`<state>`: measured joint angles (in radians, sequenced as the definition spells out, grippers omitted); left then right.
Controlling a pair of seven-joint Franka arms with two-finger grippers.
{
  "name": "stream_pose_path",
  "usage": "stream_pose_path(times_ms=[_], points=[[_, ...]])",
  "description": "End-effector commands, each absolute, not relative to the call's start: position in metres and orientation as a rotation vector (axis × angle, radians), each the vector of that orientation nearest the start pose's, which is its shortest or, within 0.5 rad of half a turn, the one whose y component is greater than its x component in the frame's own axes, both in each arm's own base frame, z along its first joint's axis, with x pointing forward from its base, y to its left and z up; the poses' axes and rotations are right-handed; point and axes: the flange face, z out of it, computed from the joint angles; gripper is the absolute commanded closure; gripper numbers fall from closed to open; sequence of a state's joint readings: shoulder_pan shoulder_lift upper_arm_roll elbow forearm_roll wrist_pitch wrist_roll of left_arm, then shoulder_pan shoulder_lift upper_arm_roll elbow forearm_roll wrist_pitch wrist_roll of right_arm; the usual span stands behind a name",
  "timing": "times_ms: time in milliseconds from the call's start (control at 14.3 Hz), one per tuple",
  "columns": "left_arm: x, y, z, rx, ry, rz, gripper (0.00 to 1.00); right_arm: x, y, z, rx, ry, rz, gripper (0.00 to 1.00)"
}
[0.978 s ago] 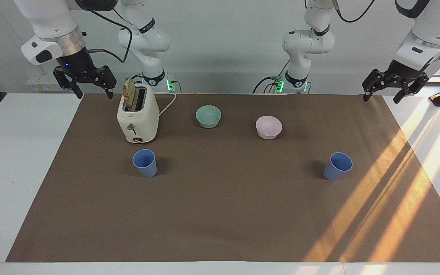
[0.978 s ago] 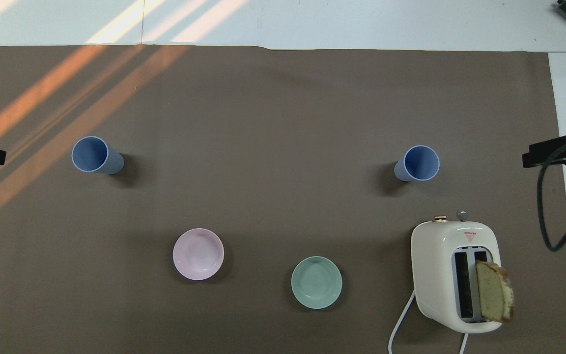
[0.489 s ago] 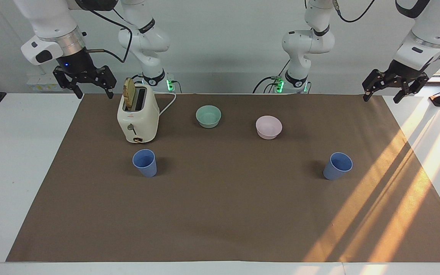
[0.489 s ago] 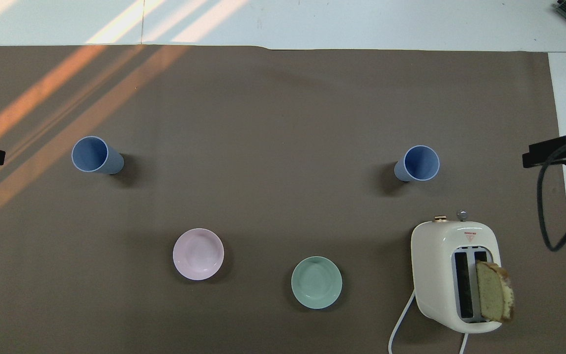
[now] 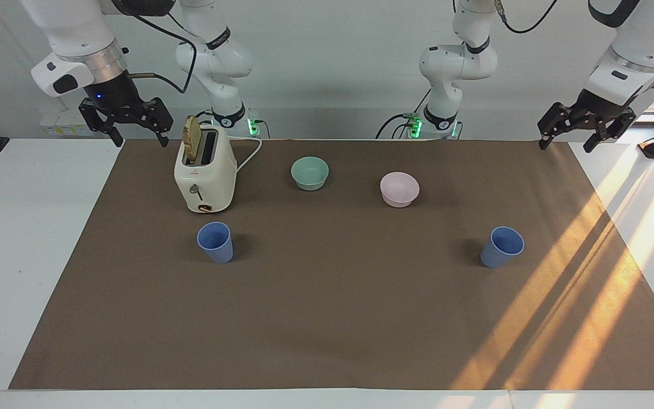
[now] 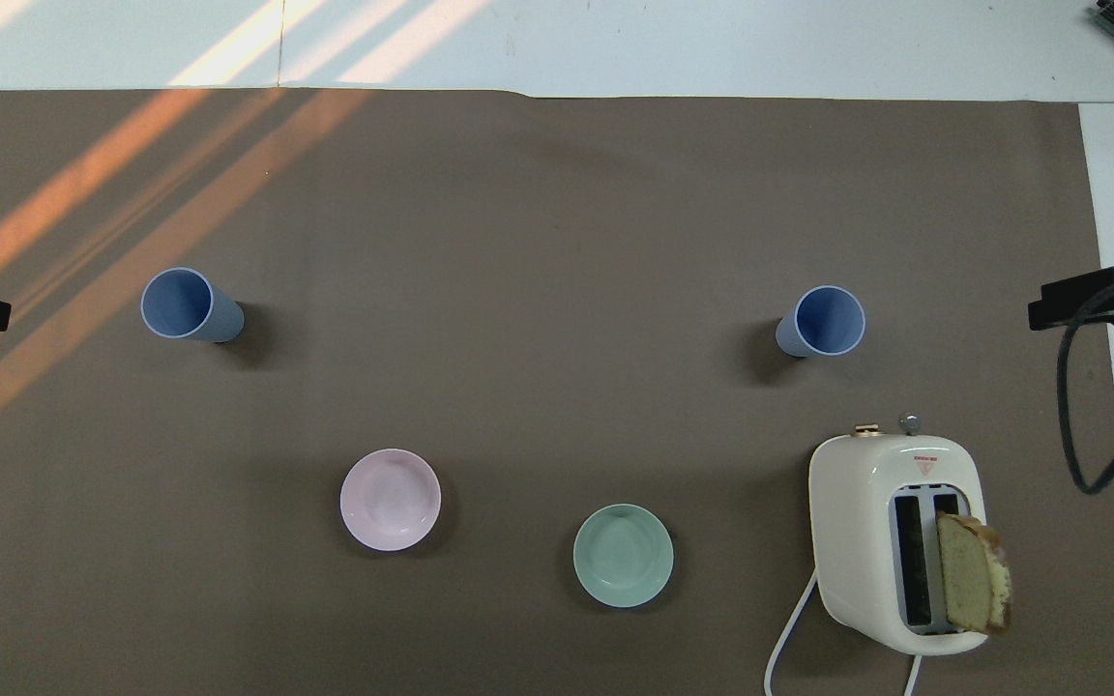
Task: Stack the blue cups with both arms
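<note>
Nothing is shifting: both cups (image 5: 215, 241) (image 5: 502, 246) are standing untouched; left gripper (image 5: 585, 126) and right gripper (image 5: 124, 121) are hanging wide-fingered, stacking unstarted.

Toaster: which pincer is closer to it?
Right. The right pincer hangs open beside the toaster, at the right arm's end of the mat. The left pincer hangs open over the mat's side edge at the left arm's end.

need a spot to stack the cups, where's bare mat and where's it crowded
Bare: the brown mat between the two blue cups, and everything farther from the robots. Crowded: the row nearer the robots, with toaster, green bowl and pink bowl.
</note>
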<state>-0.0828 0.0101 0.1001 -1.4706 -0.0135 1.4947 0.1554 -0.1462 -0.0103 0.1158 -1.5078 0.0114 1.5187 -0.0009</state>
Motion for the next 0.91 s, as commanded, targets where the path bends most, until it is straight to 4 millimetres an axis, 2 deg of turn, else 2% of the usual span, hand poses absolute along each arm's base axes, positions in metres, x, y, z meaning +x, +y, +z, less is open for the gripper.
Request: stream_pose_path(times_ms=[0, 280, 489, 699, 839], points=[[0.547, 0.012, 0.663, -3.153, 0.208, -0.088, 0.0, 0.545, -0.015, 0.654, -3.152, 0.073, -0.036, 0.0], [0.555, 0.008, 0.657, -3.151, 0.227, -0.086, 0.0, 0.545, -0.015, 0.654, -3.152, 0.073, -0.036, 0.0], [0.58, 0.003, 0.639, -3.142, 0.236, -0.169, 0.0, 0.545, -0.015, 0.654, -3.152, 0.073, -0.036, 0.0], [0.601, 0.014, 0.606, -3.148, 0.246, -0.178, 0.0, 0.545, -0.015, 0.654, -3.152, 0.073, -0.036, 0.0], [0.6, 0.025, 0.575, -3.145, 0.276, -0.172, 0.0, 0.545, -0.015, 0.654, -3.152, 0.073, -0.036, 0.0]])
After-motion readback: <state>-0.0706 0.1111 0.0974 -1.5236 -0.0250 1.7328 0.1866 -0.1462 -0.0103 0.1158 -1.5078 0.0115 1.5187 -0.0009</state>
